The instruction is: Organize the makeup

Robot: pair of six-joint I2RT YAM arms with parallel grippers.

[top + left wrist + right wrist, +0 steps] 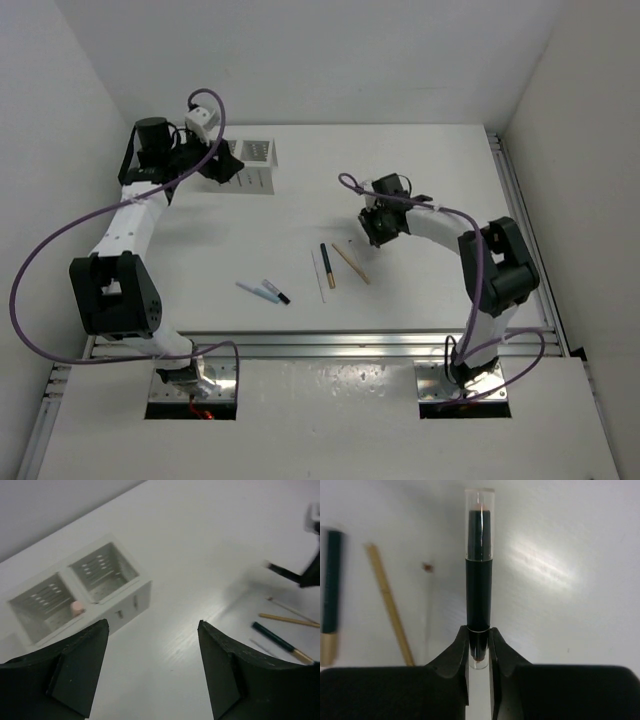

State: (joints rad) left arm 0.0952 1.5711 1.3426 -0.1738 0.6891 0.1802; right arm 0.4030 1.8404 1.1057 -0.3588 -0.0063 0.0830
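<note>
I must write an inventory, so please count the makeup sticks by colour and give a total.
Pink stick, in the white box: 1
Tan stick: 1
Dark stick with gold end: 1
Black stick with clear cap, in the right gripper: 1
Pale blue stick: 1
Thin white sticks: 2
Light stick with black tip: 1
Total: 8

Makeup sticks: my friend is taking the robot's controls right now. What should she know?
Left gripper: open, empty, near the white box.
Right gripper: shut on a black clear-capped stick.
Done: the pink stick is in one box compartment.
Left to do: the held stick, plus the gold-ended stick, tan stick, two thin white sticks, pale blue stick and black-tipped stick lying on the table.
</note>
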